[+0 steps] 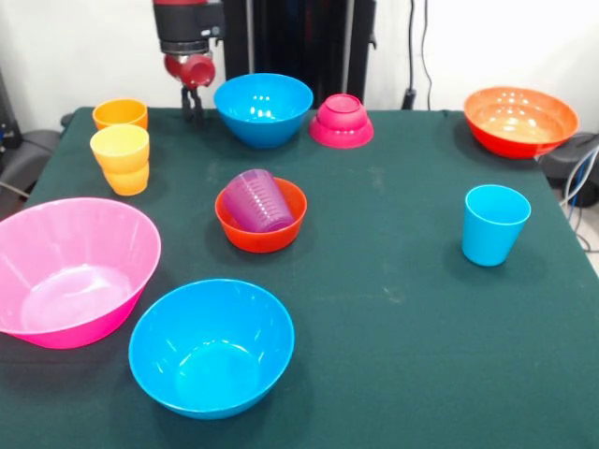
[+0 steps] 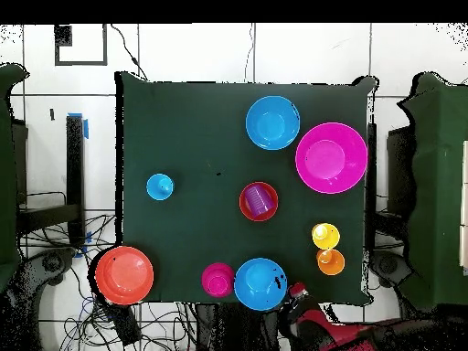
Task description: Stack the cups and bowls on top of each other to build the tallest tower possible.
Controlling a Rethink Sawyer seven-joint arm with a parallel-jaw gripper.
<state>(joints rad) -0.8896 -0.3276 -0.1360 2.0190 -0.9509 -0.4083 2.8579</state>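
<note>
My gripper (image 1: 192,101) hangs empty over the table's far edge, between the orange cup (image 1: 120,113) and a blue bowl (image 1: 263,126); it also shows in the overhead view (image 2: 294,292). The yellow-orange cup (image 1: 120,154) stands upright in front of the orange cup. The ribbed purple cup (image 1: 257,199) lies tilted inside the small orange-red bowl (image 1: 262,240) at mid-table. The small magenta bowl (image 1: 342,122) sits upside down beside the far blue bowl. The light blue cup (image 1: 494,223) stands alone on the right. The large pink bowl (image 1: 70,271) and the second blue bowl (image 1: 211,346) are nearest the camera.
The wide orange bowl (image 1: 520,120) sits at the far right corner, partly over the edge of the green table (image 1: 393,309). Cables and dark equipment lie off the table's right side (image 1: 576,168). In the overhead view the wide orange bowl (image 2: 124,274) overhangs the corner.
</note>
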